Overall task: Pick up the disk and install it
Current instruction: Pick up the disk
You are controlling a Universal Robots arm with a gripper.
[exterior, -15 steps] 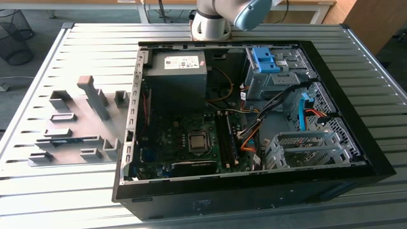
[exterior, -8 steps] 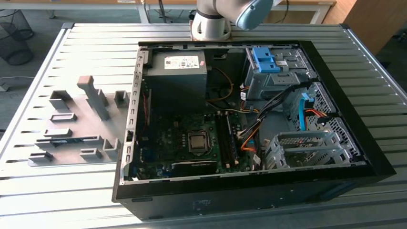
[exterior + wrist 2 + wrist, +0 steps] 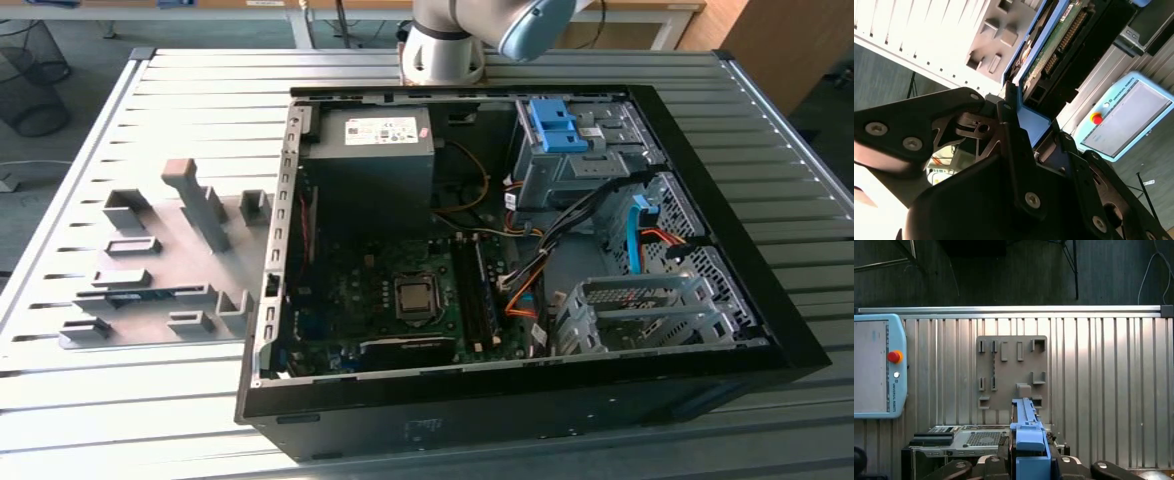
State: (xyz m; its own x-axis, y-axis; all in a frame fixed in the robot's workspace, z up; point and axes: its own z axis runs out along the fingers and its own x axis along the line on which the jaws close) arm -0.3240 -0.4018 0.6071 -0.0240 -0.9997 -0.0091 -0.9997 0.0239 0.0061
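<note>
Claw (image 3: 1030, 462) clamped on disk (image 3: 1026, 422), held edge-on. Disk's long axis runs straight out from claw toward bench (image 3: 1104, 365). Computer case (image 3: 534, 410) sits below claw, off that axis.

Hard daylight on ribbed metal, deep shade inside the case.
In the exterior view, light from the left glares off the worktop (image 3: 787, 140), while the open computer case (image 3: 534, 410) stays dim inside. In the first wrist view a pale sheen bands the ribs and the floor (image 3: 1004, 270) beyond is dark. In the second wrist view one corner burns white, and the black fingers (image 3: 1011, 130) are near-silhouettes against the lit blue disk (image 3: 1035, 126).
</note>
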